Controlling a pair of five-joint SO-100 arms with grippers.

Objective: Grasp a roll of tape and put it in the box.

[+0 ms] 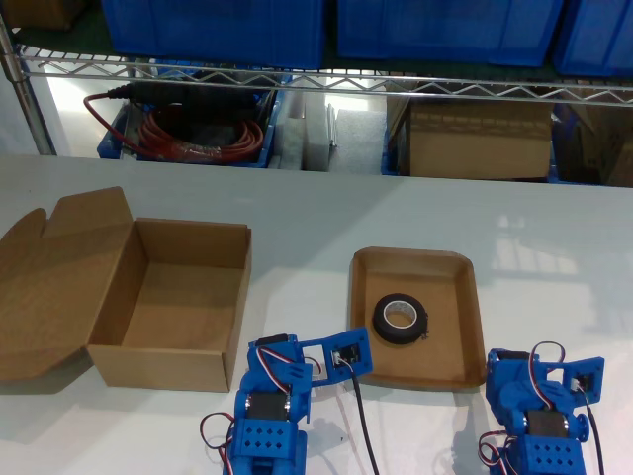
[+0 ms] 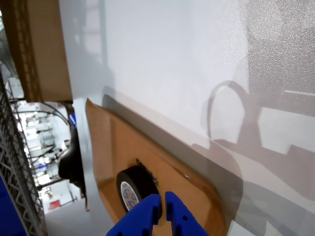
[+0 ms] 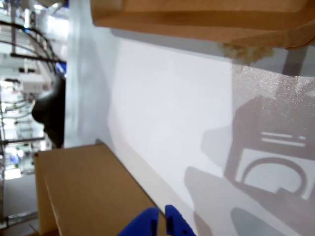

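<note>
White desk [image 1: 297,208] under a wire shelf [image 1: 326,81] of blue bins [image 1: 213,28]. Roll of tape [image 1: 400,319] lies in tray [image 1: 465,327], lower centre-right of the exterior view; box [image 1: 183,297] lower left. Fingers of my first gripper [image 2: 164,210] and my second gripper [image 3: 162,219] are closed, empty.

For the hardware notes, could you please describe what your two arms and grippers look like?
Both arms are bright blue printed plastic with black servo blocks. The arm at the exterior view's left has a perforated base face and black, red and white cables; the one at its right carries similar wiring. My first gripper and my second gripper show blue fingertips.
</note>
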